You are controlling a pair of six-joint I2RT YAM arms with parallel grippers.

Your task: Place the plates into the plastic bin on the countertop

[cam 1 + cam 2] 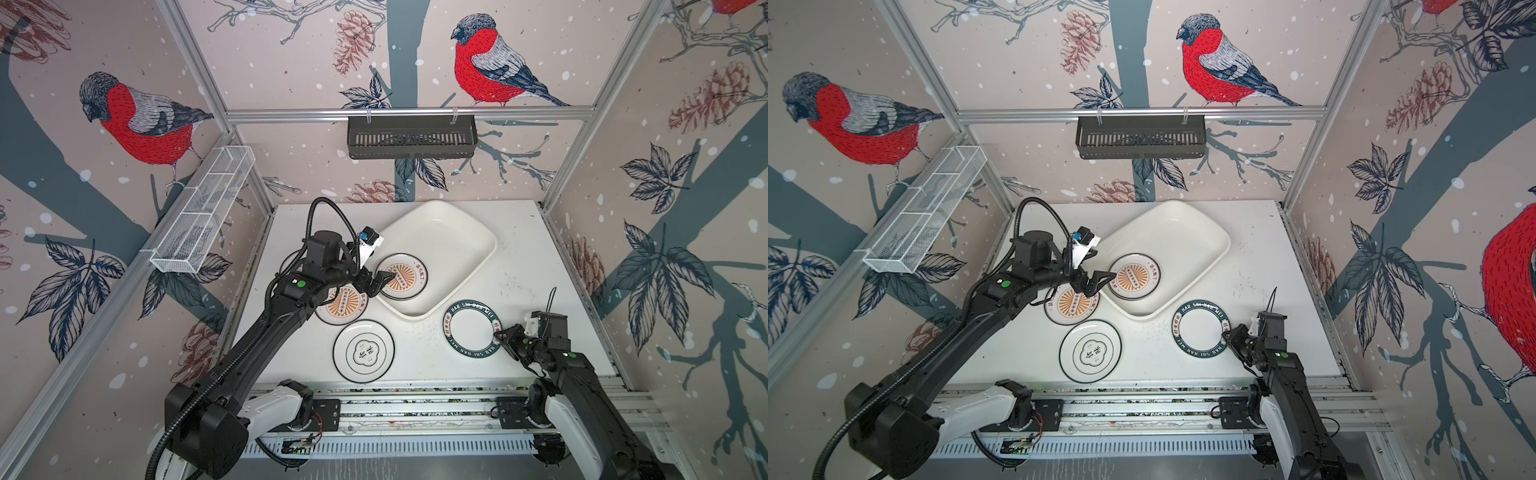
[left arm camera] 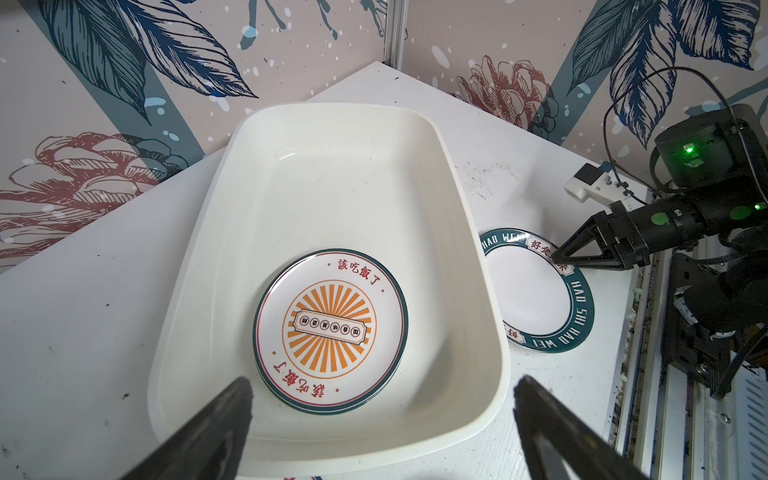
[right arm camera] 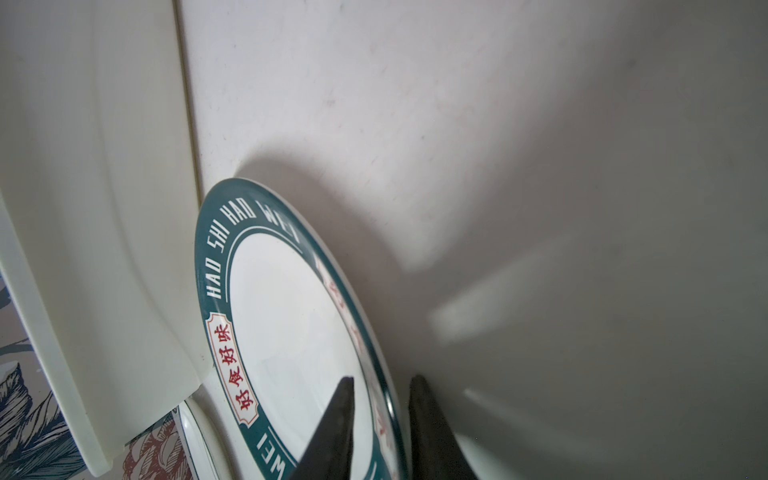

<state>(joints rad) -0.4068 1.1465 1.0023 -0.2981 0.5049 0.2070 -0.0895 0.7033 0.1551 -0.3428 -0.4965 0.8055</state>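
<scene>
While L fingers point(image 2: 216, 432) gape, R fingers point(image 3: 332, 436) straddle green-rim plate point(image 3: 282, 332).

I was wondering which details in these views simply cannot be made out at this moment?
Plate edge behind the left arm: top view, the arm hides its pattern.
Sunburst plate in the plastic bin: left wrist view, it covers whatever lies beneath; stack count unknowable.
Right tool astride the green-rimmed plate: right wrist view, the frame edge cuts the fingers; whether it clamps is unclear.
</scene>
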